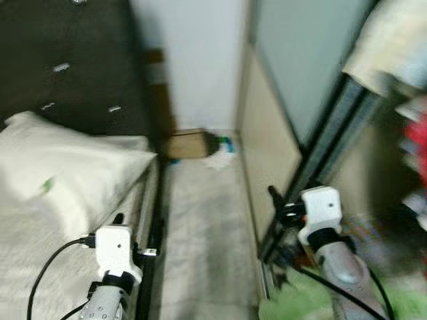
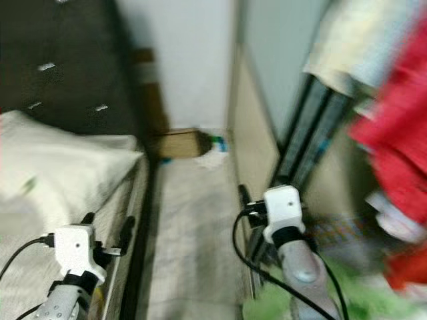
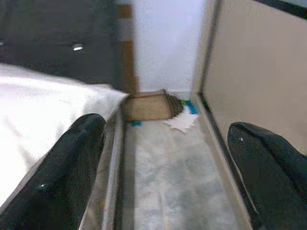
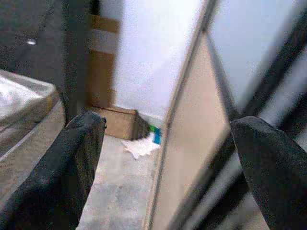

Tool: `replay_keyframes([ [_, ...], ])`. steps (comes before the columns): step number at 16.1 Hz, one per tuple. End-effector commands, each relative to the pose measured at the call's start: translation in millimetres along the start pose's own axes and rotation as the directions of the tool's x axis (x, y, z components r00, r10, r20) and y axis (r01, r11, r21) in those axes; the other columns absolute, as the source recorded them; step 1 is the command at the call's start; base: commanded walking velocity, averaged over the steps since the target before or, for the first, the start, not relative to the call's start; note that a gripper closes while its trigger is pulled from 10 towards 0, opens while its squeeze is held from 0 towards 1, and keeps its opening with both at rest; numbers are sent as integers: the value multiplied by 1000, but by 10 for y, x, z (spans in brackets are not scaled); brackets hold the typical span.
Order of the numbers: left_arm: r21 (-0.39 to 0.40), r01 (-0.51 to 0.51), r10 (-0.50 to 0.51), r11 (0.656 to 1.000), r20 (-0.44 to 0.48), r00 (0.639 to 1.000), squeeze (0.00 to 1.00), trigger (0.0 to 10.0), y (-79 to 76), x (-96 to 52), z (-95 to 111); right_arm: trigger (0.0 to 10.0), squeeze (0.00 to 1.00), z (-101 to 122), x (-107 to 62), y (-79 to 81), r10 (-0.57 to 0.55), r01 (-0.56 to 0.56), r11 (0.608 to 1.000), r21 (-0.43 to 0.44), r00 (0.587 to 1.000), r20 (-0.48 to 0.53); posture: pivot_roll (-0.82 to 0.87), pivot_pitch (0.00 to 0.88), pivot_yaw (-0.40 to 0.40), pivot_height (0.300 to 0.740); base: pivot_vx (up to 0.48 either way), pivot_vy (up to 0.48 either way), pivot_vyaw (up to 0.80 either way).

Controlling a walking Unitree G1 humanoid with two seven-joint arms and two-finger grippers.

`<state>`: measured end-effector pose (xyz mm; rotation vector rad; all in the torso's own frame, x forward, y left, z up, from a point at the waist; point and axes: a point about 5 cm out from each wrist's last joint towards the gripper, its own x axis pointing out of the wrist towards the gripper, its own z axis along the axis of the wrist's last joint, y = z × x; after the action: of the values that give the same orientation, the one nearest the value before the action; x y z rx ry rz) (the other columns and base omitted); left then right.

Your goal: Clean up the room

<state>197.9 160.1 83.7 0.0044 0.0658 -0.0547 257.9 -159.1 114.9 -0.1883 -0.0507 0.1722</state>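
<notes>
Left eye view, blurred: narrow floor aisle between bed [image 1: 60, 220] and wardrobe; cardboard box [image 1: 187, 144] and crumpled white paper [image 1: 219, 159] at the far wall.

Left wrist view: left end effector [image 3: 168, 167] wide open, empty.

Right wrist view: right end effector [image 4: 168, 163] wide open, empty.

White crumpled paper [image 3: 181, 122] — on floor, beside brown box [image 3: 146, 106].

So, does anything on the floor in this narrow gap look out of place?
Yes. At the far end of the floor, a crumpled white paper and something green and blue lie loose beside a cardboard box, like litter. Blur hides details.
</notes>
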Motion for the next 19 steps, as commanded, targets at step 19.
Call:
replay_keyframes([
  [19,15,18,-18,1000,-14,1000,0,10000,3,3,27,10000,0,50,91,25,24,-24,999,23,999,23,-36,129,-82,740,0,0,800],
])
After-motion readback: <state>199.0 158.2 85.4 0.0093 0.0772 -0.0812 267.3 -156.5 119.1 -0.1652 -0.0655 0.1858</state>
